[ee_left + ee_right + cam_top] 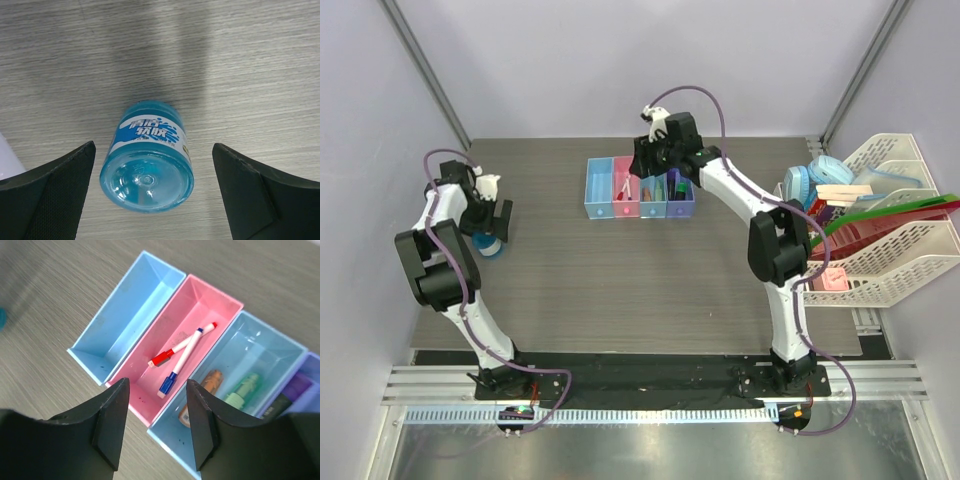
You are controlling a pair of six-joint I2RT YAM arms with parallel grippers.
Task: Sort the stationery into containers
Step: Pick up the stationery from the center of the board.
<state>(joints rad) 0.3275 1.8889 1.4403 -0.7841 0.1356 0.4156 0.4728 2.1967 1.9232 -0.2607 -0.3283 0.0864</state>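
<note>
Table point(250, 60) bears blue bottle point(147, 155) between spread left jaws.

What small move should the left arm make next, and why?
Probably lower the left gripper and close it: its fingers stand open either side of the blue jar, lying ungripped on the table; the blue bin is empty.

The purple bin point(312, 367) is cut off by the right edge, its contents point(298, 386) mostly hidden
</note>
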